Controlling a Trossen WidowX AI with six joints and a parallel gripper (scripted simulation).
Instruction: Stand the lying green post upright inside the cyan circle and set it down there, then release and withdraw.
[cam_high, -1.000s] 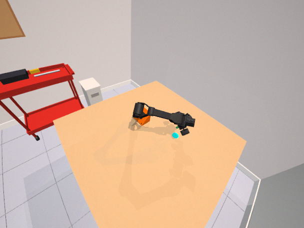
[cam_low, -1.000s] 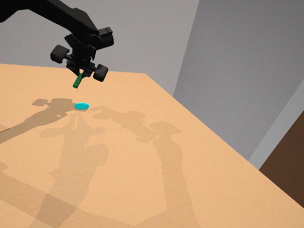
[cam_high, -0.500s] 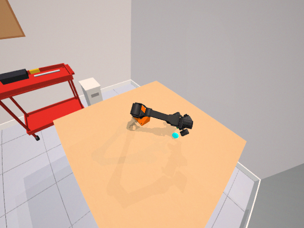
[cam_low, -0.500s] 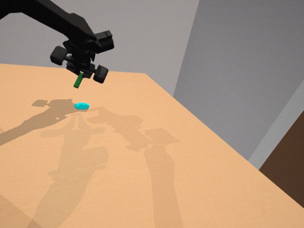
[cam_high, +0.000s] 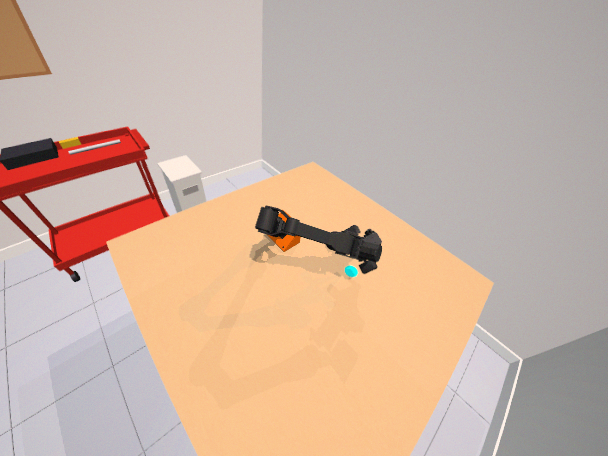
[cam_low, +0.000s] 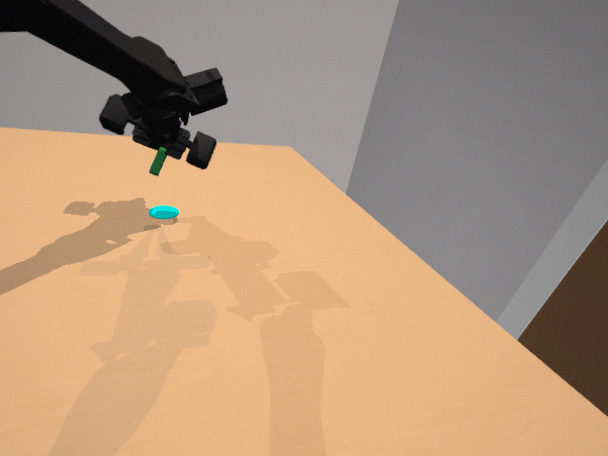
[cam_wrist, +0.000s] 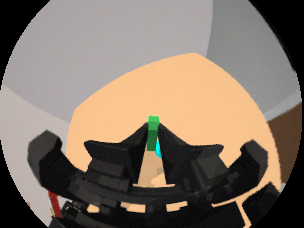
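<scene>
The green post (cam_low: 158, 162) (cam_wrist: 153, 132) is held in the air between the fingertips of my gripper (cam_wrist: 152, 125), which is shut on it. In the exterior view the post is tilted, nearer upright than flat, its lower end clear of the table. The cyan circle (cam_high: 351, 271) (cam_low: 164, 212) (cam_wrist: 159, 149) lies flat on the table, below the post in the exterior view. In the wrist view the right finger partly hides the circle. In the top view the arm hides the post and the fingertips.
The wooden table (cam_high: 280, 400) (cam_low: 425, 350) carries the arm's orange base (cam_high: 285, 243) and the arm's shadows. A red cart (cam_high: 107, 212) and a white bin (cam_high: 181, 170) stand on the floor beyond the table's left side. Grey walls rise behind the table.
</scene>
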